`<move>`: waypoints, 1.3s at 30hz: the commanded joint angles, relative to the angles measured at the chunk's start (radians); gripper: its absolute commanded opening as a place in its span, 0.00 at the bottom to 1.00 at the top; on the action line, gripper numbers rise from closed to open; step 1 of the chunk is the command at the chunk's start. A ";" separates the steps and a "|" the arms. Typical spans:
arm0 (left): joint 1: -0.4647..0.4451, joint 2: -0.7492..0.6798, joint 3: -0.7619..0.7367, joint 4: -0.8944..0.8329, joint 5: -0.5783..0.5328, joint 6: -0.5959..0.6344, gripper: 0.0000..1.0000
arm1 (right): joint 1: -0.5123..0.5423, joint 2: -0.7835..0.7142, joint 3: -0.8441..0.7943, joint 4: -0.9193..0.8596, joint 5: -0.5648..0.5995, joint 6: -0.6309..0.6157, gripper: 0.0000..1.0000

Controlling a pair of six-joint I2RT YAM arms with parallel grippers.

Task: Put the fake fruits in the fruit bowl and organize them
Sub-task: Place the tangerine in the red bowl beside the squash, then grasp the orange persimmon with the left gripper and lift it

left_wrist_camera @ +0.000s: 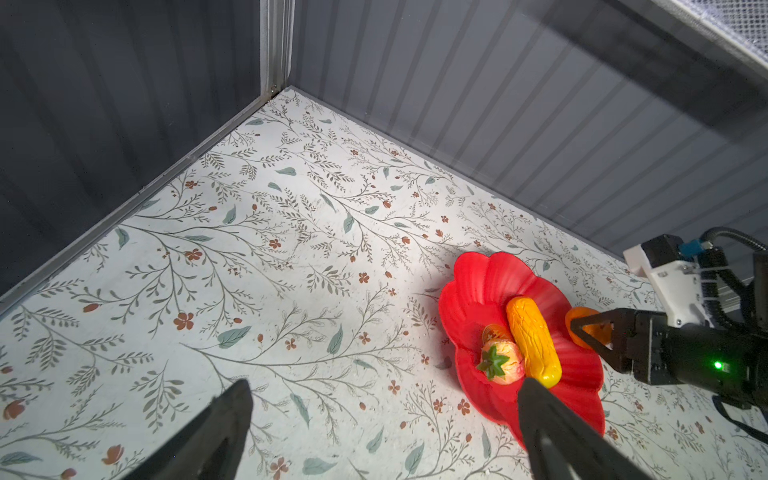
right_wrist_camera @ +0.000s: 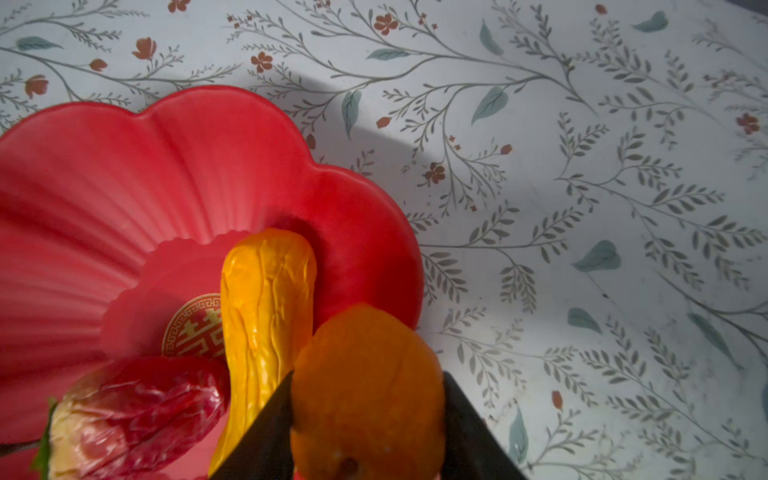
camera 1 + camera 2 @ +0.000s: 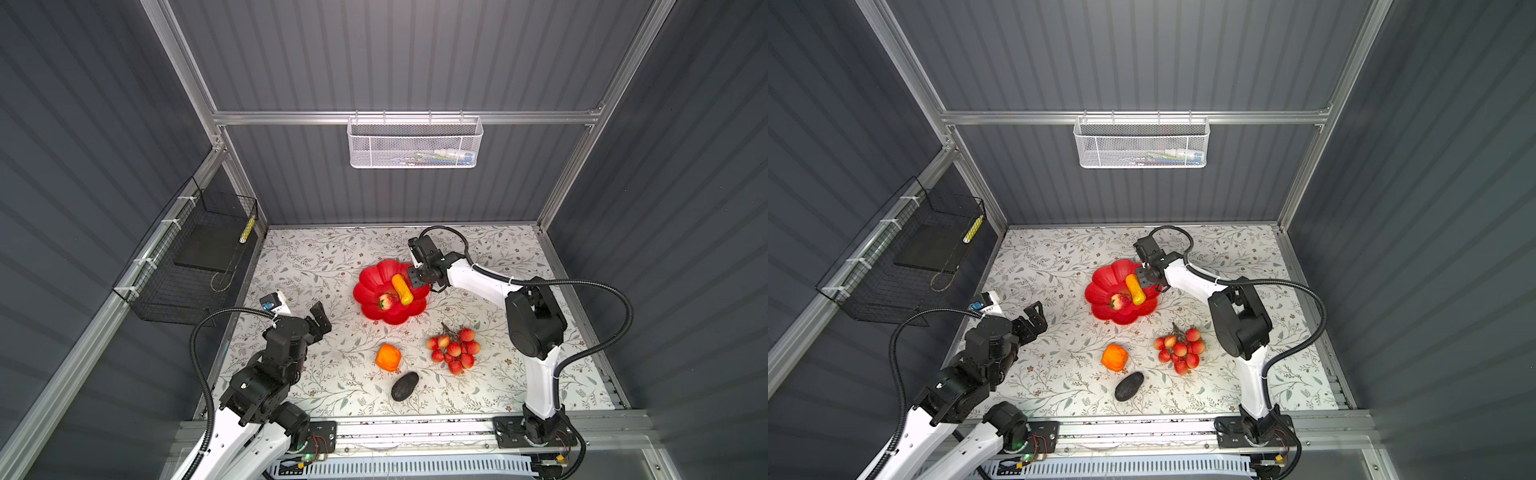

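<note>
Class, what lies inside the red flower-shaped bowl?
A long yellow fruit and a strawberry lie inside the fruit bowl. The yellow fruit covers part of the gold centre mark. The right gripper holds a round orange at the rim, not inside.

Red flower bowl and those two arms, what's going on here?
The right tool holds the round orange at the rim of the fruit bowl. The long yellow fruit and strawberry already lie inside. The blocky orange-red fruit, avocado and berry bunch are on the table. The left tool hangs open, empty, off to the side.
</note>
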 commanded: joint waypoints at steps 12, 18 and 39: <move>0.004 0.029 0.022 -0.050 0.008 -0.024 1.00 | 0.003 0.063 0.063 -0.038 -0.031 0.003 0.63; 0.004 0.058 0.039 -0.047 0.041 -0.018 1.00 | 0.002 -0.014 0.053 -0.039 -0.025 0.012 0.76; -0.239 0.509 0.127 0.008 0.513 0.060 0.93 | -0.069 -0.617 -0.523 0.317 -0.033 0.202 0.99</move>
